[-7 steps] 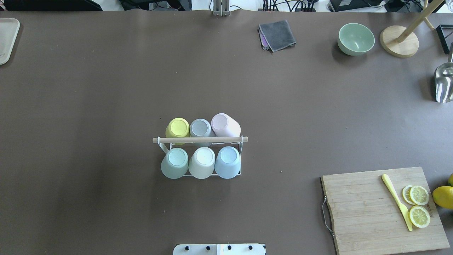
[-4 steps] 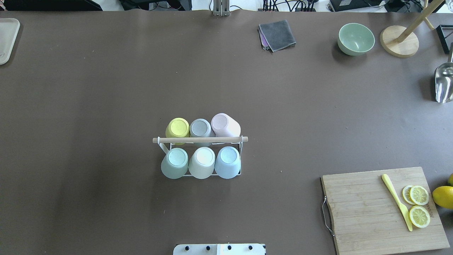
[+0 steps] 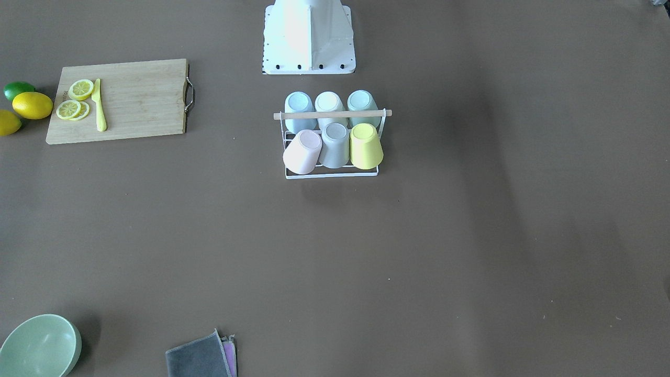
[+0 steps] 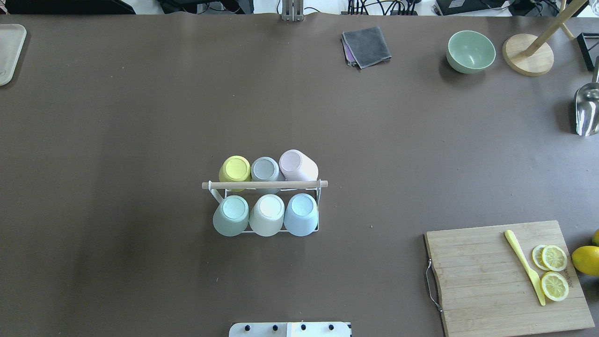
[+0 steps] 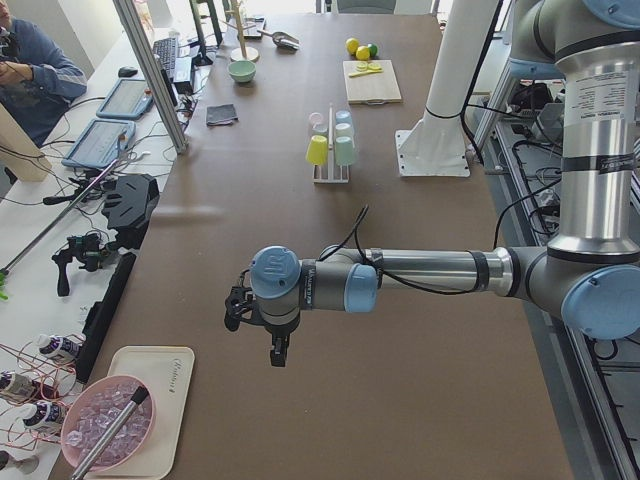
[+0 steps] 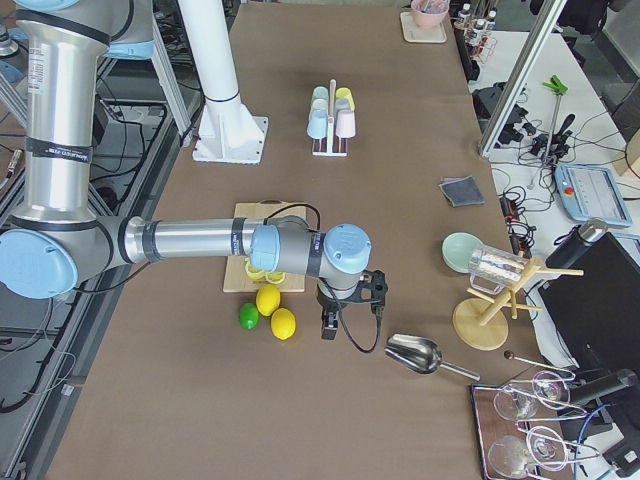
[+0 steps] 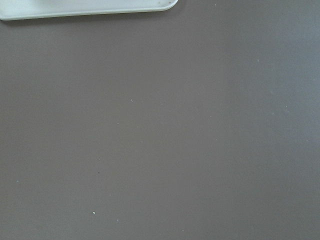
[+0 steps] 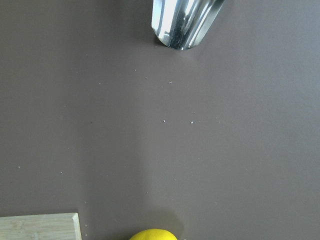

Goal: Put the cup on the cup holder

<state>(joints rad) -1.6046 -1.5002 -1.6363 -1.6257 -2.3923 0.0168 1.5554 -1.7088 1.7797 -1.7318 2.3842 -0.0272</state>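
The white wire cup holder [image 4: 264, 185] with a wooden rod handle stands at the table's middle, near the robot's base; it also shows in the front view [image 3: 332, 113]. Several cups sit upside down on it in two rows. The pink cup [image 4: 299, 164] leans to one side. My left gripper [image 5: 278, 352] hangs over bare table far to the left, near a white tray. My right gripper [image 6: 328, 325] hangs far to the right, beside the lemons. Both show only in the side views, so I cannot tell if they are open or shut.
A cutting board [image 4: 491, 281] with lemon slices and a yellow knife lies at the near right. A green bowl [image 4: 470, 50], a grey cloth [image 4: 366, 46], a wooden stand [image 4: 528, 54] and a metal scoop [image 4: 587, 110] sit at the far right. A tray [image 4: 9, 51] is far left.
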